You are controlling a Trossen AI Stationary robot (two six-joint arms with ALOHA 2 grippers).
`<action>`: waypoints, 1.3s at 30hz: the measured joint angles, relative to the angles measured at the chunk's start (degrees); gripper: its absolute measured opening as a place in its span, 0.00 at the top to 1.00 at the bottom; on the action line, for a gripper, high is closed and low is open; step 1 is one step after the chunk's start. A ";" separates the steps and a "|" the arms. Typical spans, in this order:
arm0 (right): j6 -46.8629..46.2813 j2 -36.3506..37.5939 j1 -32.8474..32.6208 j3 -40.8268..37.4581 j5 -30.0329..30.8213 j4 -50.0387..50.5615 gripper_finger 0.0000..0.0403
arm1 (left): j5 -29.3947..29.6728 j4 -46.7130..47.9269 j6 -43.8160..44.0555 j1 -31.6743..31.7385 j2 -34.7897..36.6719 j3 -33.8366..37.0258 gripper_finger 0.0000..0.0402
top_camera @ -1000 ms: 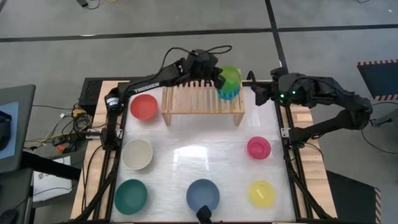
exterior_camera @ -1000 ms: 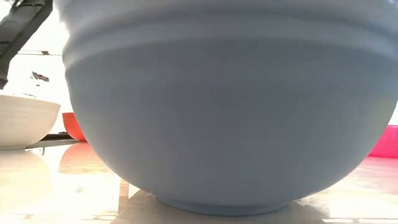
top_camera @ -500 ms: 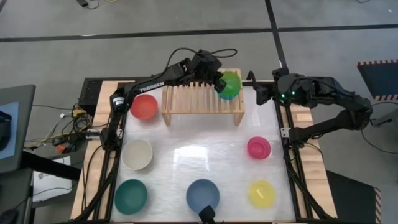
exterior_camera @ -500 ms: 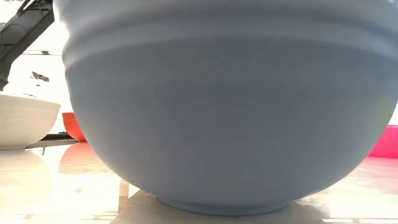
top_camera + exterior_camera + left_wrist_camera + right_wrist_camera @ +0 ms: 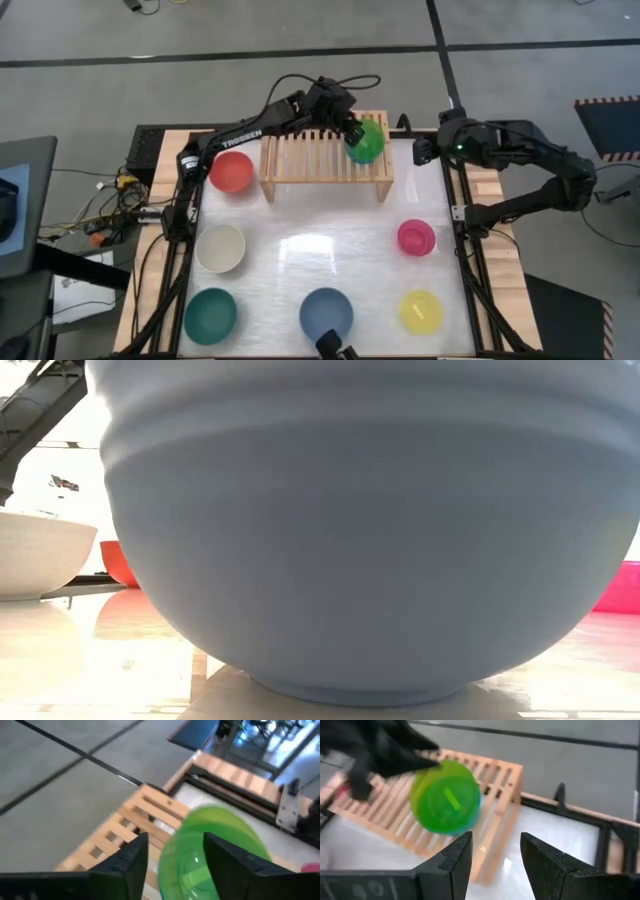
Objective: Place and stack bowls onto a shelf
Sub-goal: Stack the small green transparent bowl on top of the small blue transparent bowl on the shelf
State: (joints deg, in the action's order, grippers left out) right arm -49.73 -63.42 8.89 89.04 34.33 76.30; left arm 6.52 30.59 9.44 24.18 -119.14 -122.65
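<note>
The lime green bowl [image 5: 366, 140] sits tilted over the shelf [image 5: 325, 158] at its right end, its rim let go between the left end effector's open fingers; a cyan edge peeks beneath. "TROSSEN" reads on the left arm [image 5: 237, 135]. Beside the shelf's right end, the right end effector [image 5: 418, 150] hangs spread, empty. The blue bowl [image 5: 370, 530] blocks most of the low view.

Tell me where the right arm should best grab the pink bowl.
Probably by the rim. The pink bowl sits upright and open on the table, its round sides giving little to pinch. Come straight down from above with one finger inside and one outside the wall. The side nearest the right gripper looks easiest, with nothing close by.
</note>
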 joint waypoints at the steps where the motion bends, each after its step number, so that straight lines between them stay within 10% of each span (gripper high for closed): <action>1: -0.81 -0.24 -0.05 -0.36 -0.13 0.32 0.52 | 1.61 0.57 0.00 0.00 0.06 -0.70 0.53; 39: -8.32 -0.23 -4.66 -8.18 0.38 -2.15 0.52 | 9.36 6.20 -0.14 -0.99 -4.02 -1.62 0.64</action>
State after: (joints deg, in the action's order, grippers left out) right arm -58.05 -63.65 4.23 80.86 34.71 74.15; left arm 15.88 36.79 9.30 23.19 -123.16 -124.27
